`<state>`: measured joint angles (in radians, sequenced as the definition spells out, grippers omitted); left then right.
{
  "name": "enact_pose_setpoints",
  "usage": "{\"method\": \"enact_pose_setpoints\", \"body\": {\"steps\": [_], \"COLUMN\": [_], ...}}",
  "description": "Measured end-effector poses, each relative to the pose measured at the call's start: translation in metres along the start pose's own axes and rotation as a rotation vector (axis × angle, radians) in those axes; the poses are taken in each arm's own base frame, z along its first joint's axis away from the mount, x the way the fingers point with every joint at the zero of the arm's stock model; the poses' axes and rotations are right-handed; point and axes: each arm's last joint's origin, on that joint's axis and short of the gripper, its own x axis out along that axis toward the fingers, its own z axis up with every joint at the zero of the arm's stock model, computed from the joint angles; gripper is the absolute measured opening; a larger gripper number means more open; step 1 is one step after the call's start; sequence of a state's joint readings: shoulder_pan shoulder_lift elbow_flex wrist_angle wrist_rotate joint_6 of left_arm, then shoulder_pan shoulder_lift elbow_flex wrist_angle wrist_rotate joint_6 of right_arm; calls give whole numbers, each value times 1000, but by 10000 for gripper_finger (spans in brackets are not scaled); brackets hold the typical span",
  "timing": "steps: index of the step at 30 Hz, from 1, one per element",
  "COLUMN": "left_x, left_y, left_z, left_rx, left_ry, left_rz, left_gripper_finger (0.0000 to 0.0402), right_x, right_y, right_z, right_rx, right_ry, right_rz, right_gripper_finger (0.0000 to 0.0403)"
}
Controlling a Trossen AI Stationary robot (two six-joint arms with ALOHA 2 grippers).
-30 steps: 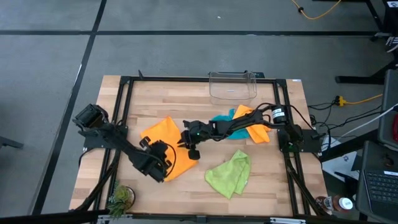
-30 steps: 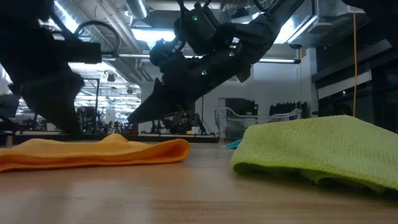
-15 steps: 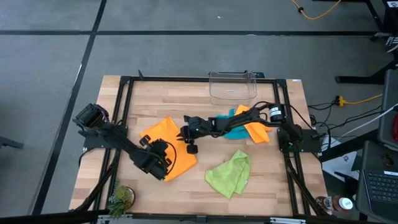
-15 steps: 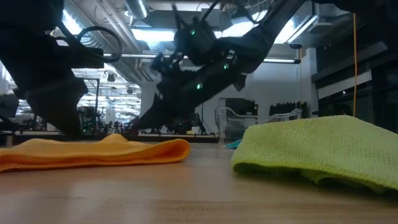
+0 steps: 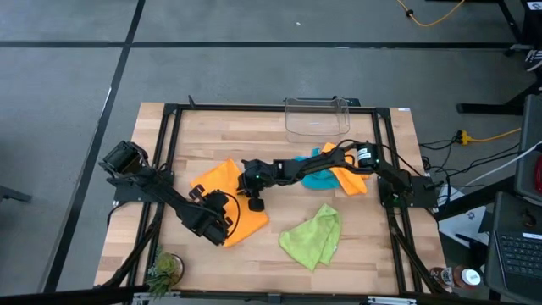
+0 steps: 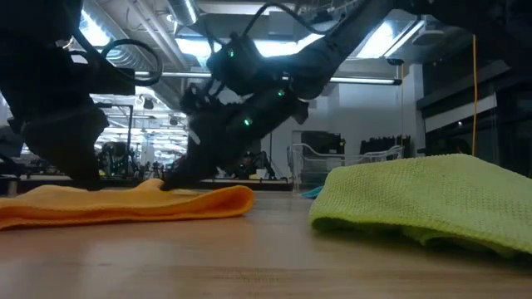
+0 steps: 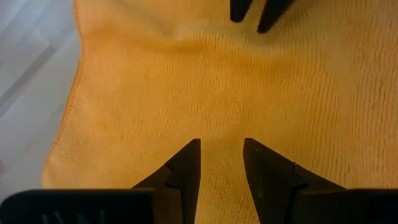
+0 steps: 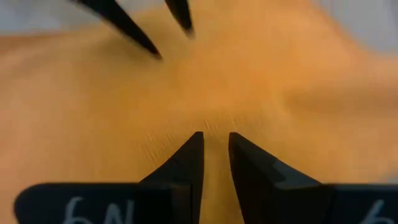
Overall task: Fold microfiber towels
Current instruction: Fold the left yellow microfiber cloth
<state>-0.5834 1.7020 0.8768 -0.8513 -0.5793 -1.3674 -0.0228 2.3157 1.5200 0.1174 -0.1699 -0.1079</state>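
Right fingers point(image 5: 243, 188) now farther over orange towel point(image 5: 222, 181), narrowly parted like left fingers point(image 5: 222, 213); clear bin point(image 5: 317, 117) seemingly empty.

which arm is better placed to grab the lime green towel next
Right, probably. Its claw and the left claw both sit over the spread orange towel, but the lime green towel lies on the right arm's side.

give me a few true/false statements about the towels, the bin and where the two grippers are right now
1. Both grippers are over the same orange towel. True: the left gripper and the right gripper each look down on orange cloth.
2. The lime green towel lies inside the clear bin. False: it lies on the table, near the front edge.
3. The teal-blue towel lies partly under the right arm. True.
4. The right gripper has lifted the orange towel clear of the table. False: the towel lies on the wood.
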Motion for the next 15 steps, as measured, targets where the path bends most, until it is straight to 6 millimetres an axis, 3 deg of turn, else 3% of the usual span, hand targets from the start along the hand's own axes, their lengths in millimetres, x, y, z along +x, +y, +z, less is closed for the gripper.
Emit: {"method": "enact_pose_setpoints", "body": {"steps": [7,15], "left_x": [-1,-4], "left_y": [12,11], "left_z": [-7,-4], "left_rx": [75,67], "left_ry": [163,78], "left_rz": [85,105], "left_gripper_finger": [115,115], "right_x": [-1,-7], "right_y": [-3,-3], "right_z": [-7,3], "right_rx": [13,9], "right_ry": [81,67], "right_rz": [-48,-39], "right_gripper_finger": [78,78]}}
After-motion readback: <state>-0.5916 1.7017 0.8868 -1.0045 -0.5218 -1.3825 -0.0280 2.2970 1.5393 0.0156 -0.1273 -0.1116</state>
